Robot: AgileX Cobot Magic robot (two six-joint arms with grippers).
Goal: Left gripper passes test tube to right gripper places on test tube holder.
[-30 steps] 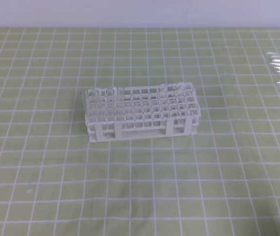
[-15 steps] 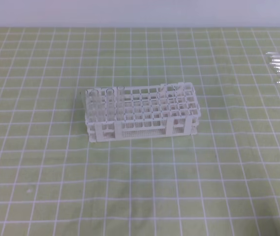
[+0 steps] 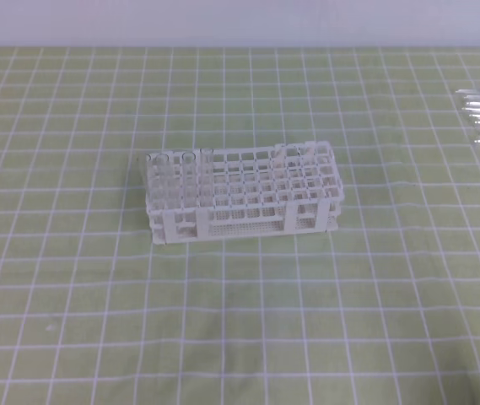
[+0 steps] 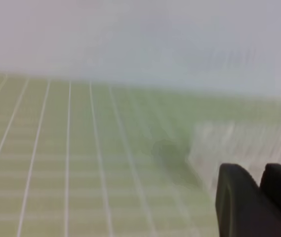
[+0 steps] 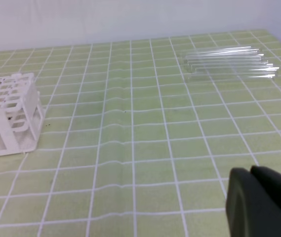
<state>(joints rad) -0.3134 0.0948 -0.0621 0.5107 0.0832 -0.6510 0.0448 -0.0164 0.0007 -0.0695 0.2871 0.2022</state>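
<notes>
Both arms idle, no tube picked yet.
Clear glass test tubes [image 5: 231, 61] lie bundled far ahead of the right end effector [image 5: 261, 202]; the white lattice test tube holder [image 3: 241, 192] sits forward-left. Slippery, near-invisible glass risks a missed pinch; neither it nor the left end effector [image 4: 259, 200] shows its opening.

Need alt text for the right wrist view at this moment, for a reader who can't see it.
A green checked cloth with the white test tube holder at the left edge and a bundle of clear tubes lying flat at the upper right. Part of the right gripper fills the lower right corner, holding nothing visible.
</notes>
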